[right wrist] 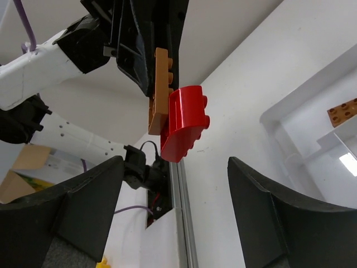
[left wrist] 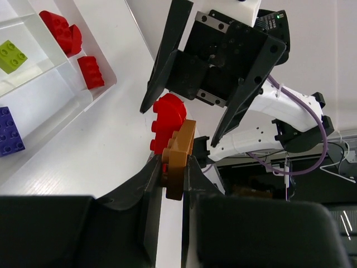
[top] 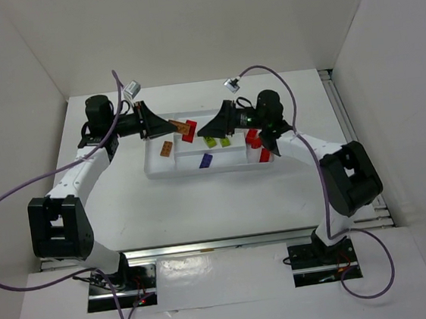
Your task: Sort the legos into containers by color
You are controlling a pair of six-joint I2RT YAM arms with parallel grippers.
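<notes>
Holding a stuck pair above the tray's upper rim, near the centre of the overhead view, my left end effector [left wrist: 173, 167] is pinched narrow on an orange-brown plate [left wrist: 178, 159] with a red rounded brick [left wrist: 167, 120] clinging to its face. My right end effector [top: 211, 124] faces it with its jaws spread wide, gripping nothing, the red brick lying between them but untouched.

Most of the sorting looks done, I judge. In the white tray [top: 153, 169], an orange-brown brick [top: 166, 149] lies in the left section, two lime green bricks [top: 217, 141] share one middle slot, a blue-purple brick [top: 206, 159] sits in the slot below, and red bricks [top: 255, 140] lie at the right end. What is left, as I read it, is pulling this pair apart and dropping each half with its colour.

Both end effectors cover the tray's upper middle in the overhead view, so I cannot count what lies under them. I make out no cream pieces. How firmly the two pieces are locked together I cannot tell.
</notes>
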